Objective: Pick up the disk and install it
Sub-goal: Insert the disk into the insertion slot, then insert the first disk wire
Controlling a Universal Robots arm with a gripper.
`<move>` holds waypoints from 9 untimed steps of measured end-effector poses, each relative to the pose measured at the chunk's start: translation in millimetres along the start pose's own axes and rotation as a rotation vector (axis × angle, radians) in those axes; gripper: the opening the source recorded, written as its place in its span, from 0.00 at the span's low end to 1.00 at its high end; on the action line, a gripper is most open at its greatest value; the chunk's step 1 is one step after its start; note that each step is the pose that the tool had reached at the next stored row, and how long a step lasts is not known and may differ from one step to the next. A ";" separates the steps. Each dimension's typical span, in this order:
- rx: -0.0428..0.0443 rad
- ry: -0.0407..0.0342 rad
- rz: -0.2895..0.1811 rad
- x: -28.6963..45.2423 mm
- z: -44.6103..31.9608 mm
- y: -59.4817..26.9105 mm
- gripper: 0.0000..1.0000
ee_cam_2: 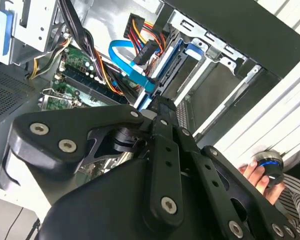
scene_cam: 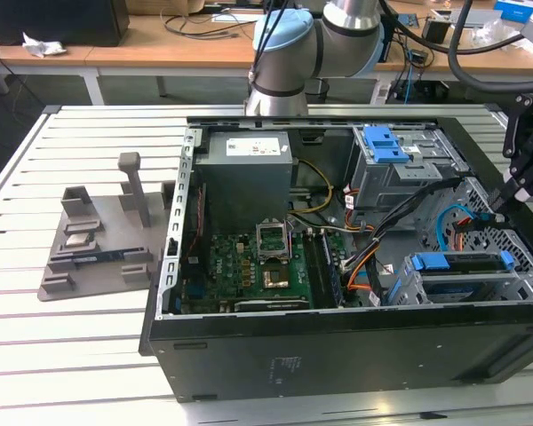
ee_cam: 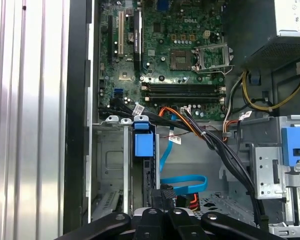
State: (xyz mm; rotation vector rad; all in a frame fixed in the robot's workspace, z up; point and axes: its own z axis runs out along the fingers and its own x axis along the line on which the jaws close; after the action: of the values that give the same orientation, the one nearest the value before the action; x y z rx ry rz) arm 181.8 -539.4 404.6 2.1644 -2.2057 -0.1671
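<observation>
The disk (scene_cam: 453,264) lies in the drive bay at the front corner of the open computer case, on the exterior view's right, its blue rail frame running along its side. In the first wrist view the disk (ee_cam: 144,145) stands edge-on in the bay slot, blue tab on top. My gripper (scene_cam: 508,191) hangs just above the disk's outer end. Both wrist views show the black fingers drawn together, with the gripper (ee_cam: 162,192) tip close beside the disk's end and the blue data cable. In the second wrist view the gripper (ee_cam_2: 162,105) points at the blue rail of the disk (ee_cam_2: 172,65).
The case (scene_cam: 338,346) lies open on a slatted table. Inside are a grey power supply (scene_cam: 246,177), a green motherboard (scene_cam: 249,266), a metal cage with a blue latch (scene_cam: 382,142) and loose cables (ee_cam: 210,140). A grey fixture (scene_cam: 98,240) stands outside. A hand (ee_cam_2: 257,172) holds a round device.
</observation>
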 end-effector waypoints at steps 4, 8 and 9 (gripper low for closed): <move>-0.0001 -0.0002 0.000 0.0 0.1 -0.4 0.11; -0.0001 -0.0002 0.000 0.0 0.1 -0.7 0.11; 0.0000 -0.0002 0.000 0.0 0.1 -0.7 0.11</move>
State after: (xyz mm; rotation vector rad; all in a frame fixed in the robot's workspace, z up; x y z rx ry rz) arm 182.5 -539.3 404.4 2.1646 -2.2057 -0.1674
